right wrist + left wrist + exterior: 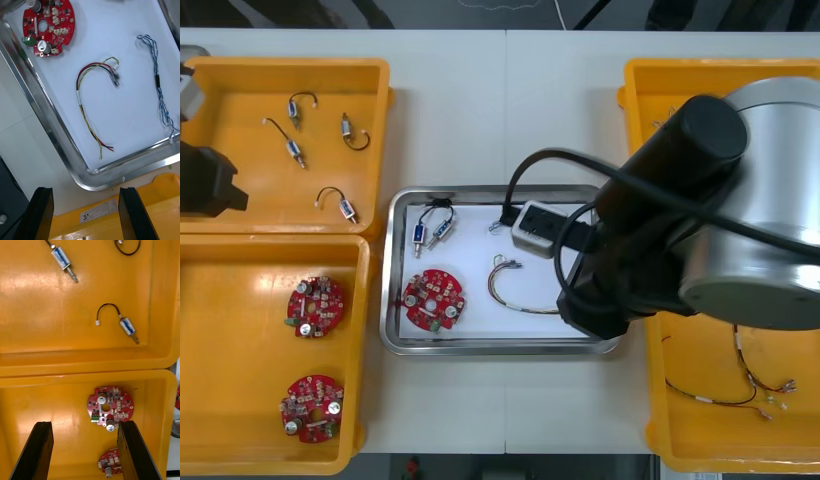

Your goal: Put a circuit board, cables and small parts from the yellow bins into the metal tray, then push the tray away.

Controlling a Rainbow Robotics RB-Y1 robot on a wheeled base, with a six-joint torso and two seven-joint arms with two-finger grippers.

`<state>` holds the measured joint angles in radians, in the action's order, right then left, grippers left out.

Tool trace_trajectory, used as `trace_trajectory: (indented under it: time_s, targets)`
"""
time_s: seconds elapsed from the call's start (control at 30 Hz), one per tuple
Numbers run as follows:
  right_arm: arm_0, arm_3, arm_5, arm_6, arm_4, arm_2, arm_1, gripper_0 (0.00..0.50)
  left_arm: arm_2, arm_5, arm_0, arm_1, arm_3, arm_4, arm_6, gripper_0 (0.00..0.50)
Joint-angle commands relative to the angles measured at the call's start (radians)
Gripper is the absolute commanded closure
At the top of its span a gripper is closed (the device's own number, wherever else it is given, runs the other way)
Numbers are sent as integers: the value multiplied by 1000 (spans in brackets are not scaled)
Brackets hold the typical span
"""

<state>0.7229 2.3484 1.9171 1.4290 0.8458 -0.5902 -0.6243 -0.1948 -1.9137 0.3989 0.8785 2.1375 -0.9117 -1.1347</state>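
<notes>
The metal tray [480, 347], white inside, lies at the table's middle. In it are a red circuit board [434, 298], two small metal parts [430, 230] and a red and yellow cable [515, 285]. The right wrist view also shows a blue and white cable [159, 82] in the tray beside the red and yellow cable [93, 101]. My right gripper [86, 213] is open and holds nothing, just outside the tray's corner [88, 182], over the rim of a bin [150, 210]. My left gripper [85, 450] hangs open over the left bins, a circuit board [110, 408] between its fingertips and farther off.
The back left bin [370, 75] holds several small metal parts [295, 150]. Two boards [315, 305] lie in the front left bin. Thin cables [740, 385] lie in the front right bin. My right arm [720, 210] covers the tray's right end and much of the right bins.
</notes>
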Motion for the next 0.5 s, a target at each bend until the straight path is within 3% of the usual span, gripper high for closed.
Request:
trace_trajectory:
  time_s: [0.03,0.27,0.5]
  targets:
    - [72,-38,-27,136,-65,-135,63,0,-97,-6,-91,56,33,-49,-74,0]
    - [121,-167,-113,196,-74,-275,132,0,-149,-6,-216,54,53,-75,-76,0]
    - [148,-225,-228,199,-90,-410,136,0,-170,-6,-318,54,84,-84,-74,0]
